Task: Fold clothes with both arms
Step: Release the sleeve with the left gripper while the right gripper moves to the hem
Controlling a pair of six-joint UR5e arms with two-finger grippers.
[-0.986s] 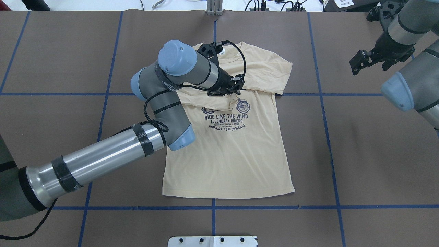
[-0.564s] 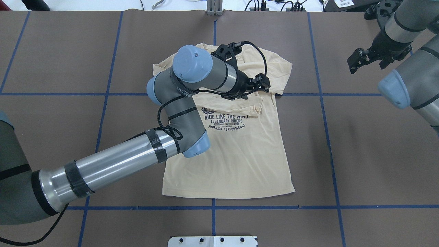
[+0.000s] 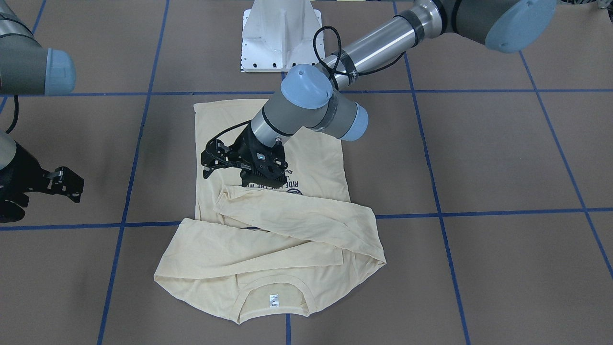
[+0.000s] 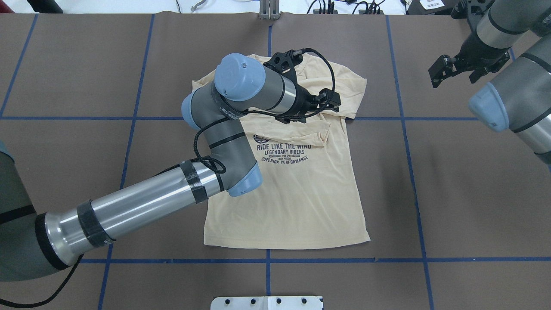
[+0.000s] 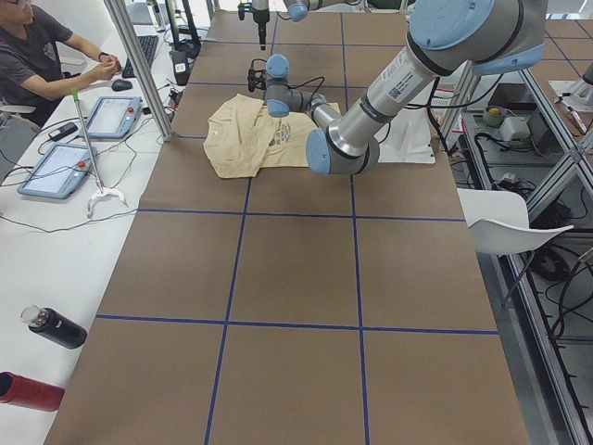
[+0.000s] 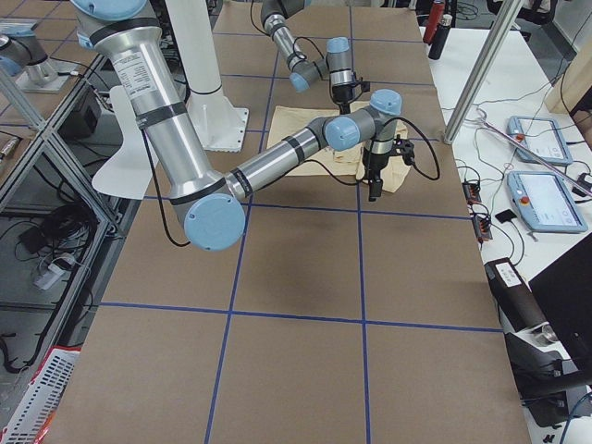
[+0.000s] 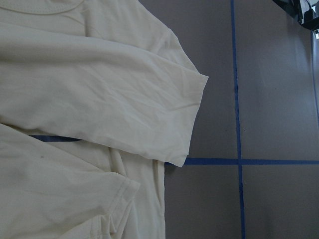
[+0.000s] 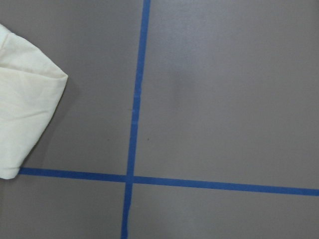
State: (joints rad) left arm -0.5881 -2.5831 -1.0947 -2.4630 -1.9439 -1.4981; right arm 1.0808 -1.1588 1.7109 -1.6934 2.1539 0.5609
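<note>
Midway along the tabletop (image 4: 473, 193) lies the T-shirt (image 4: 292, 198), spread flat and print side up, its collar toward the far edge and its hem toward the robot's edge. Both long sleeves are folded in across the chest. The sleeve from the robot's left side (image 3: 297, 218) lies on top and slants over the other sleeve (image 3: 206, 249), covering the upper part of the navy print (image 4: 283, 153). The small white neck tag (image 3: 274, 299) shows inside the collar.

The left gripper (image 4: 333, 100) hangs over the chest of the shirt, just above the cuff of the top sleeve. Its fingers seem to stand apart and hold no cloth, though the angle is poor. The left wrist view looks down on the folded sleeves and one cuff (image 7: 197, 84).

The right gripper (image 4: 435, 75) is over bare table toward the far right corner, well apart from the shirt. Its fingers are apart. Its wrist view catches only a folded corner of the shirt beside crossing blue tape lines (image 8: 132, 177).

A white pedestal base (image 3: 280, 38) stands at the robot's edge.
</note>
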